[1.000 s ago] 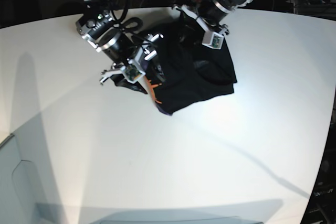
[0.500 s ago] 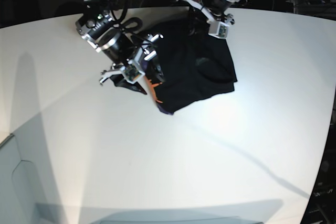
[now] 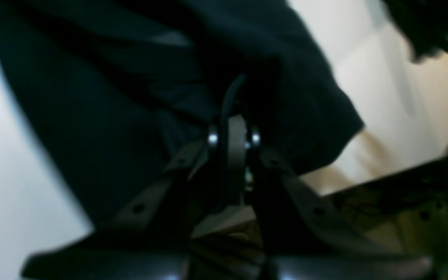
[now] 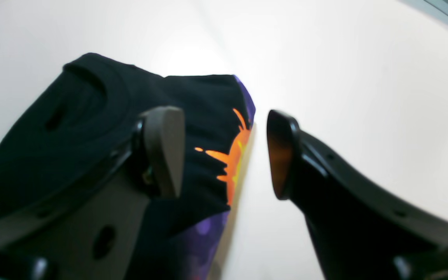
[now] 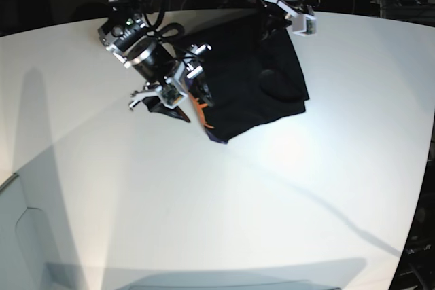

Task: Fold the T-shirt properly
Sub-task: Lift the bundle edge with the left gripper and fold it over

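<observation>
The right claw (image 4: 224, 153), 1 of 2, is hovering with its jaws apart over the orange-marked edge of the black T-shirt (image 5: 238, 86). The shirt is lying bunched on the white table (image 5: 204, 215). Further right, the left claw (image 3: 233, 105) is pinching the shirt's far part.

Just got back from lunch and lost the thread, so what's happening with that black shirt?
The robot is partway through folding the black T-shirt, which lies bunched on the white table. Its left pincer is shut on the cloth near the far side. The right pincer stands open over the edge with the orange and purple print, gripping nothing.
</observation>
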You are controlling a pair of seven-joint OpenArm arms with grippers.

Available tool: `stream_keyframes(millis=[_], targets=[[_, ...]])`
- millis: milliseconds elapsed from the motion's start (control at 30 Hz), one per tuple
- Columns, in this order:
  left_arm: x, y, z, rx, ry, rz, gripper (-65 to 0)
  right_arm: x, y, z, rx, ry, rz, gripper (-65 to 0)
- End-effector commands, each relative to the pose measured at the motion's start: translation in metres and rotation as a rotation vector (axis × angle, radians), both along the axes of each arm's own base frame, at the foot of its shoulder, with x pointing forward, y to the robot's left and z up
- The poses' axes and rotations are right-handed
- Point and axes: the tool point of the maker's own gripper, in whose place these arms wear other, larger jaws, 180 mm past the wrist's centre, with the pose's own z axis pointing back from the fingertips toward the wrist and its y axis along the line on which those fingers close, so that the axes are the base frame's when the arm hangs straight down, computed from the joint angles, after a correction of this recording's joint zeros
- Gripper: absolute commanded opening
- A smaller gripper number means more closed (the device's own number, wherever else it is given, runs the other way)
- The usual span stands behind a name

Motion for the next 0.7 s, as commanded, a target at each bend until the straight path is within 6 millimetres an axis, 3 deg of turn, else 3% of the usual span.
stream_keyframes(millis=[0, 300, 667], targets=[[0.004, 0.002, 0.012, -0.033, -0.043, 0.027, -65.0, 0.004, 0.005, 0.015, 0.043, -0.045, 0.002, -30.8], [0.015, 0.03, 0.021, -0.13, -0.054, 0.166, -65.0, 0.004, 0.005, 0.015, 0.044, -0.044, 0.003, -30.8], [-0.005, 0.03, -0.017, -0.184, 0.065, 0.258, -65.0, 0.004, 0.006, 0.015, 0.043, -0.044, 0.005, -30.4]])
